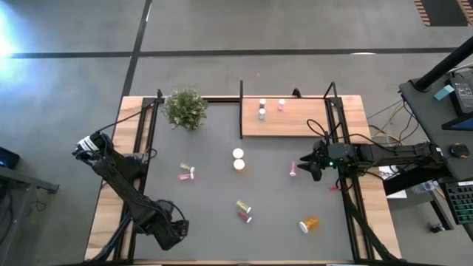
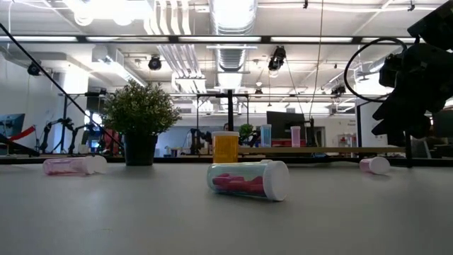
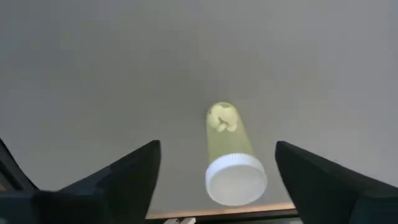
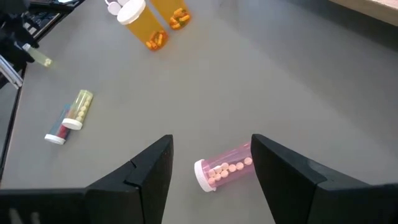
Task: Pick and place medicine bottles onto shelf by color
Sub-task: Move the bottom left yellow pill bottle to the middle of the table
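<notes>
Three small bottles stand on the light wooden shelf [image 1: 284, 118] at the far edge of the dark grey table [image 1: 214, 199] in the high view: two bluish ones [image 1: 261, 109] and a pink one [image 1: 281, 105]. A green bushy plant [image 1: 185, 108] sits near the far left corner. Two upright orange bottles with white caps stand mid-table, a pink and a yellow-green bottle lying side by side [image 1: 186, 172] rest toward the left, another yellow-green and red pair [image 1: 243, 210] lies nearer the front edge, and an orange bottle on its side [image 1: 309, 223] lies toward the front right. The right gripper [image 1: 305, 164] hovers just beside a small pink bottle lying flat [image 1: 293, 169] near the right edge. The left gripper [image 1: 175, 230] hangs by the front left corner.

From table height in the low view, a clear bottle of red pills with a white cap [image 2: 249, 180] lies on its side in front, with the plant and an orange bottle behind.

Through the left wrist view, the left fingers [image 3: 124, 177] stand wide apart above a yellow-green bottle lying on the table, cap toward the camera [image 3: 230, 155].

Through the right wrist view, the right fingers [image 4: 146, 174] are spread, and the pink bottle lies between them on the table, untouched.
</notes>
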